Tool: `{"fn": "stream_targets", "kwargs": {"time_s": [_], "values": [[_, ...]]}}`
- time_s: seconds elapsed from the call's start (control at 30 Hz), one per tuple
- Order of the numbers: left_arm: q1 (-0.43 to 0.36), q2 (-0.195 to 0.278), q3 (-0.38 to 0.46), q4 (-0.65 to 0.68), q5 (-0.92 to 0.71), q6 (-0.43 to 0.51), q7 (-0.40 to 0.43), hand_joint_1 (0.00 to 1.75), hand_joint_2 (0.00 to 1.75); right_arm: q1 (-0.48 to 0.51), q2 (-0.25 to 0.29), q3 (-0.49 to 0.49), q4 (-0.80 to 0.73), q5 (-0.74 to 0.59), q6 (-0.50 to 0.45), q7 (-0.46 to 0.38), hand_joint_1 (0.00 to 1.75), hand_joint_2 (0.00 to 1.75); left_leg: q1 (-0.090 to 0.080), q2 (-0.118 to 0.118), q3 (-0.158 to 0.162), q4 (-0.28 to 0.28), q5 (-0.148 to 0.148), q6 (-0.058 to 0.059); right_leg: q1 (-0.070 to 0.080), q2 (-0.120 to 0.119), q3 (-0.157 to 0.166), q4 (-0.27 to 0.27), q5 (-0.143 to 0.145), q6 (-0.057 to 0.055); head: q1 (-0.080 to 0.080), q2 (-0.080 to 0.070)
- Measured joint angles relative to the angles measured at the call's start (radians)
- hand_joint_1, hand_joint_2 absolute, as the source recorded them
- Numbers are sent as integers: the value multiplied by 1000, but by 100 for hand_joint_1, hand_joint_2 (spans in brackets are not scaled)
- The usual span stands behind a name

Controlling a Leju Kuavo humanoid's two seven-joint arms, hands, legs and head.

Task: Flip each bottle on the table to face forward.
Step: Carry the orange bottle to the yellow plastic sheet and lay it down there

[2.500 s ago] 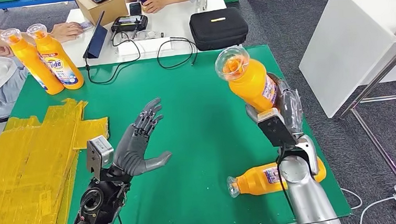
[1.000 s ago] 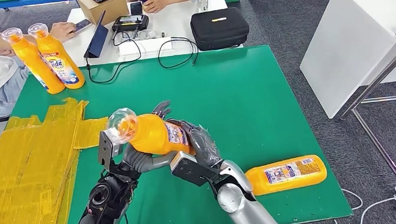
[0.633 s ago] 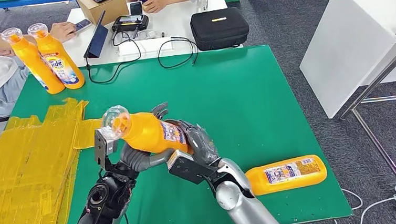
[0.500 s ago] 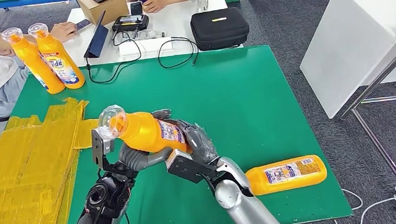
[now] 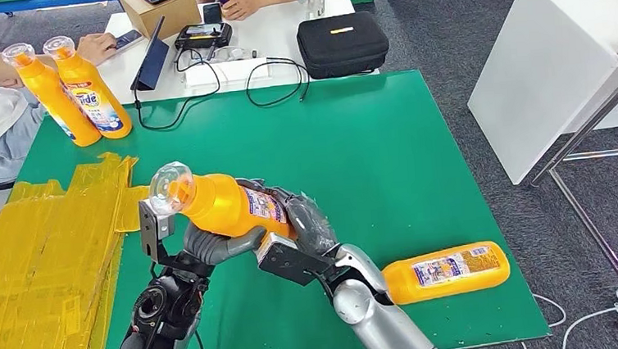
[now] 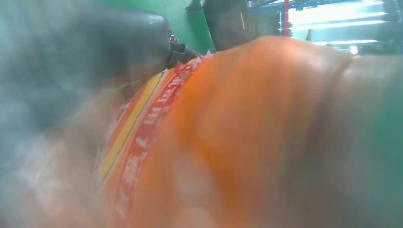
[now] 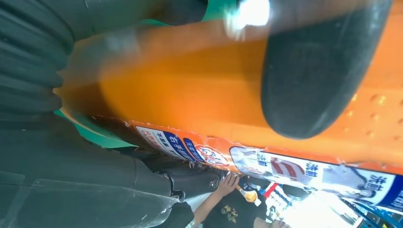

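Green mat (image 5: 352,138) covers the work table; yellow taped patch (image 5: 40,259) on its left side; white desk behind with a black case (image 5: 341,44), cables, a tablet and a cardboard box; people's hands rest at that desk.

Both hands meet on one orange bottle (image 5: 226,205), held tilted above the mat near the yellow patch; clear cap (image 5: 167,188) up and away from the fingers, base down in the right hand. Left hand (image 5: 212,243) cups it from underneath, fingers curled up around the body, thumb against the lower side; left wrist view is blurred, orange body (image 6: 247,133) and label edge pressed right against the palm. Right hand (image 5: 305,224) wraps the base end, fingers closed over the label; right wrist view shows a dark fingertip (image 7: 318,66) flat on the orange wall (image 7: 180,85), printed label just beyond it.

Second bottle (image 5: 448,271) lies flat on the mat, well apart from the fingers, behind the right forearm, label up. Two upright bottles (image 5: 78,96) stand touching at the mat's far left corner.
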Motion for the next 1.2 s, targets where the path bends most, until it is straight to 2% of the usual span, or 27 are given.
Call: {"fn": "stream_targets", "kwargs": {"time_s": [0.07,0.1,0.27,0.4,0.7,1.0,1.07,1.1,1.2], "values": [[0,0,1,0,3,2,0,175,175,0,0,0,1,0,-5,-2,24,175,0,0,0,0,0,0,0,0,0,0,0,0,0,0],[0,-1,2,0,5,3,0,175,175,1,0,0,1,1,-8,-3,0,175,0,0,0,0,0,0,0,0,0,0,0,0,0,0],[-2,-7,24,0,3,34,-1,175,175,17,-6,-19,-15,-2,-44,-8,0,175,0,0,0,0,0,0,0,0,0,0,0,0,0,0],[-10,-8,47,0,-78,125,-9,175,175,43,-18,-48,-74,-14,-63,-10,0,175,0,0,0,0,0,0,0,0,0,0,0,0,0,0],[-49,-3,84,19,-201,247,-12,175,175,87,-35,-99,-224,-49,-104,-19,0,175,0,0,0,0,0,0,0,0,0,0,0,0,0,0],[-66,7,108,35,-248,287,-17,175,175,113,-48,-126,-321,-51,-119,-19,0,175,0,0,0,0,0,0,0,0,0,0,0,0,0,0],[-66,12,108,33,-346,365,-26,175,175,121,-50,-131,-337,-47,-136,-21,0,175,0,0,0,0,0,0,0,0,0,0,0,0,0,0],[-68,18,108,31,-450,444,-25,175,175,126,-52,-135,-350,-45,-145,-22,0,175,0,0,0,0,0,0,0,0,0,0,0,0,0,0],[-92,55,106,35,-939,712,49,175,175,142,-61,-147,-398,-48,-159,-24,0,175,0,0,0,0,0,0,0,0,0,0,0,0,0,0]]}}
